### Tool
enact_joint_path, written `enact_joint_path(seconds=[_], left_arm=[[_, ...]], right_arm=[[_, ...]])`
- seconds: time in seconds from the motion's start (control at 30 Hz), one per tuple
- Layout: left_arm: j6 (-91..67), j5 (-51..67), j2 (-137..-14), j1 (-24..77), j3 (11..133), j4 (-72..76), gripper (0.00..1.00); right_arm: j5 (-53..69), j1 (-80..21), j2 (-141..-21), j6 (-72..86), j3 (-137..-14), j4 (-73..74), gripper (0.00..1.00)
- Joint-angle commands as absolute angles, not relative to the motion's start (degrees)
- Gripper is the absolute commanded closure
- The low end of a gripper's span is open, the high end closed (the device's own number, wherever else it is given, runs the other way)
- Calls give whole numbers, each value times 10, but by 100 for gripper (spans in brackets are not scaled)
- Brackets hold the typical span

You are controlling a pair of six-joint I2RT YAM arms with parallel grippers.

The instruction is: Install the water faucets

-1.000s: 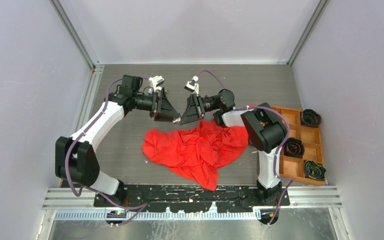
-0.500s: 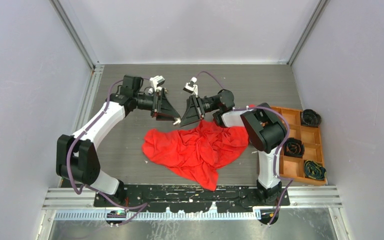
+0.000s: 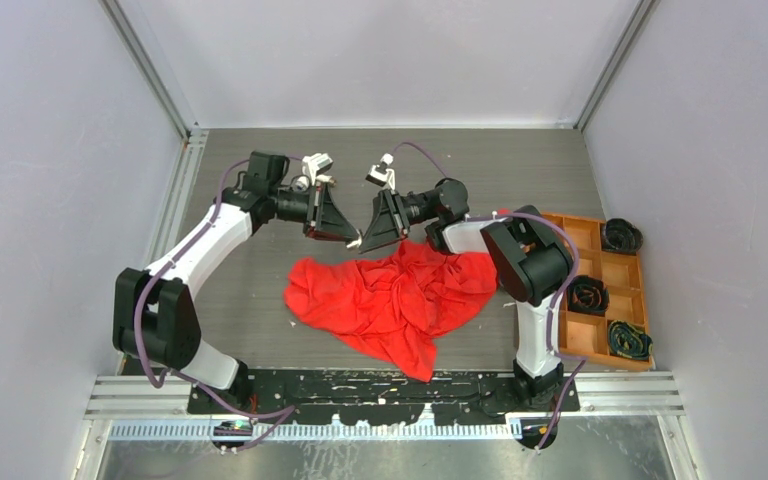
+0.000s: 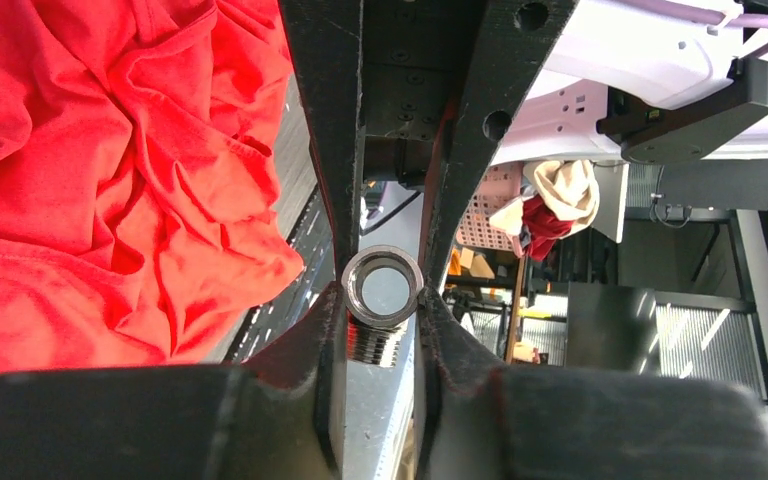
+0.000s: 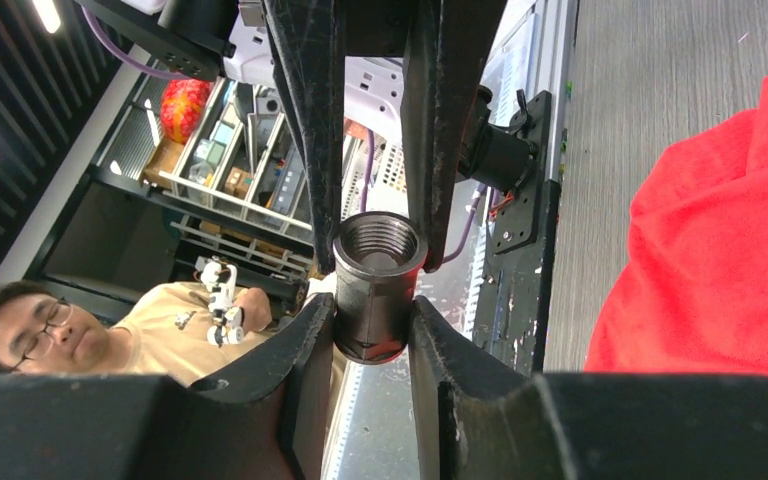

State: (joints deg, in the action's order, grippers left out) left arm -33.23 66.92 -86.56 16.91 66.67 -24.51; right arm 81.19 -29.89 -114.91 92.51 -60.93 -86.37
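Clamping rigid, probably slippery metal by its flanks: left gripper holds the grey threaded fitting, right gripper the dark socket.

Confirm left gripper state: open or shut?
Shut on the threaded metal fitting: in the left wrist view, the left gripper has its fingers pressed against both sides of it, with no gap.

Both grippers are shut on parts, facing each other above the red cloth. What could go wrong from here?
1. The left gripper pinches the threaded metal piece only at its fingertips, as the right gripper does the dark socket; pushing them together may twist either loose.
2. Threads meeting tilted could cross-thread.
3. A dropped part could hide in folds of the red cloth.
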Motion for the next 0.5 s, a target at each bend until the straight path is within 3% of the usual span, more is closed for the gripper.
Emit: enact_joint_path(seconds=[0.0, 0.07, 0.1, 0.2, 0.3, 0.4, 0.47], left_arm=[[-306, 682, -857, 173, 696, -256, 98], [-280, 649, -850, 174, 713, -293, 100], [-265, 619, -845, 173, 722, -313, 100], [-243, 535, -829, 174, 740, -351, 100], [-241, 450, -810, 174, 743, -358, 100], [-236, 382, -793, 173, 741, -361, 100], [-234, 337, -783, 173, 738, -358, 100]], right_arm=[[815, -301, -1150, 932, -630, -973, 100], [812, -299, -1151, 933, -629, -965, 96], [809, -296, -1150, 935, -627, -966, 90], [788, -278, -1138, 933, -606, -964, 56], [761, -249, -1105, 876, -564, -907, 33], [733, -222, -1050, 693, -547, -670, 21], [653, -207, -1003, 489, -577, -317, 16]])
